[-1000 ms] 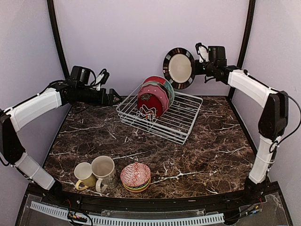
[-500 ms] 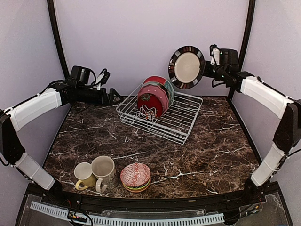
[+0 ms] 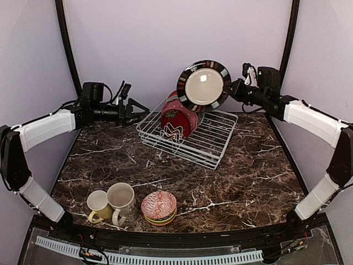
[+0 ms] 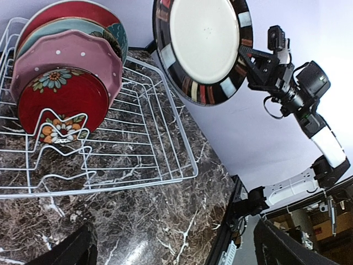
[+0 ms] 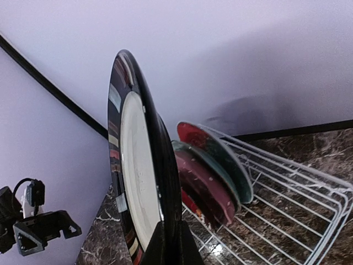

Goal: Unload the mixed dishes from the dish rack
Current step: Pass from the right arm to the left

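Observation:
The white wire dish rack stands at the back middle of the table. Red, pink and pale-green plates stand upright in its left end. My right gripper is shut on the rim of a black-rimmed cream plate, held upright in the air above the rack's far side. In the right wrist view the gripper pinches that plate edge-on, with the racked plates behind it. My left gripper is open and empty, just left of the rack. In the left wrist view the gripper faces the rack.
A yellow mug and a beige mug stand at the front left. Next to them is a stack of small bowls, a red-and-white patterned one on top. The back wall is close behind the rack.
My right gripper has swung the black-rimmed plate a little leftward, still above the rack's far side. My left gripper has risen slightly and its fingers now show spread.

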`<state>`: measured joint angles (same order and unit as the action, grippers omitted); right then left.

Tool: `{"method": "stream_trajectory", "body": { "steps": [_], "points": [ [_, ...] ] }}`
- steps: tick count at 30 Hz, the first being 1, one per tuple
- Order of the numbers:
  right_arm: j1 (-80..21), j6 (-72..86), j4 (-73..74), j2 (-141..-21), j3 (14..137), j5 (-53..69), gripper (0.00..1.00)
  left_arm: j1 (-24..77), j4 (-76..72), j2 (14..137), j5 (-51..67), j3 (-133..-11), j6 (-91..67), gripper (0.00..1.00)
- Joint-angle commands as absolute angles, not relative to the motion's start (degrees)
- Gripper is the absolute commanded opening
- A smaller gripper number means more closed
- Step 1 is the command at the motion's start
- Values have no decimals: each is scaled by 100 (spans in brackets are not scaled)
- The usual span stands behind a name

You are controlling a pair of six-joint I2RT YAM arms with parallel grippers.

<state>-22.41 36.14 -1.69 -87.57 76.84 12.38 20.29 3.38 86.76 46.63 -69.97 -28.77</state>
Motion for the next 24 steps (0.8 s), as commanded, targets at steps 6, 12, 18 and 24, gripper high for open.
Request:
{"method": "stream_trajectory", "body": {
  "steps": [6,12,18,24],
  "points": [
    [-3119,4971,-2531,-9328,7734,2412,0,1725,-1025,8876,5469,-6612,-4116,95],
    [-3443,5291,-2923,-9802,7945,2698,0,1404,-1085,8992,5455,-6555,-4340,80],
    [-3571,5570,-3237,-10115,8033,2941,0,1319,-1260,8977,5459,-6468,-4489,57],
    [-3625,5709,-3370,-10214,8008,3068,0,1318,-1249,8945,5393,-6463,-4501,39]
  ]
}}
